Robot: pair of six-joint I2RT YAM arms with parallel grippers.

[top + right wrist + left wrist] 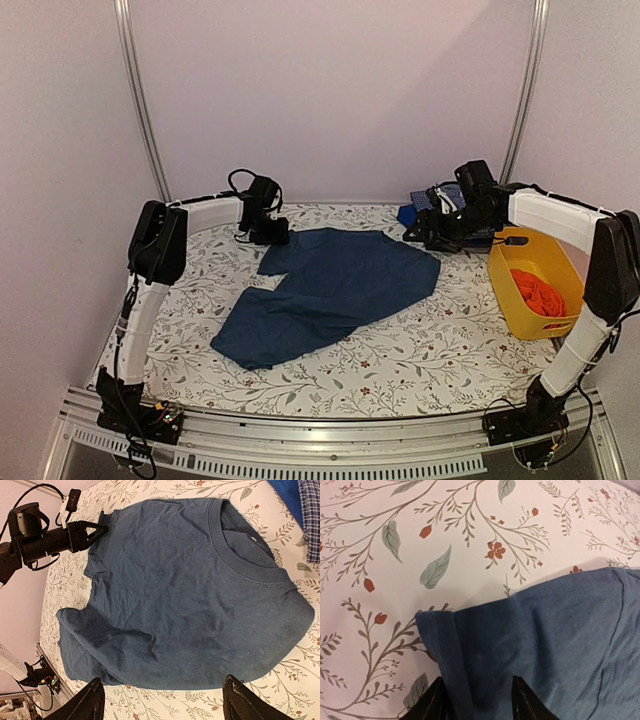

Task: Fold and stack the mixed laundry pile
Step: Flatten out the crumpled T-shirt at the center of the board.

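Note:
A dark blue T-shirt lies spread flat on the flowered table, its neck towards the back right. My left gripper is down at its far left sleeve. In the left wrist view the sleeve hem lies between the fingers of the left gripper, which stand apart. My right gripper hangs open above the shirt's right edge, holding nothing. A blue checked shirt is bunched at the back right behind the right gripper. A red-orange cloth lies in the basket.
The yellow plastic basket stands on the right side of the table, beside the right arm. A brighter blue cloth lies next to the checked shirt. Metal frame posts rise at both back corners.

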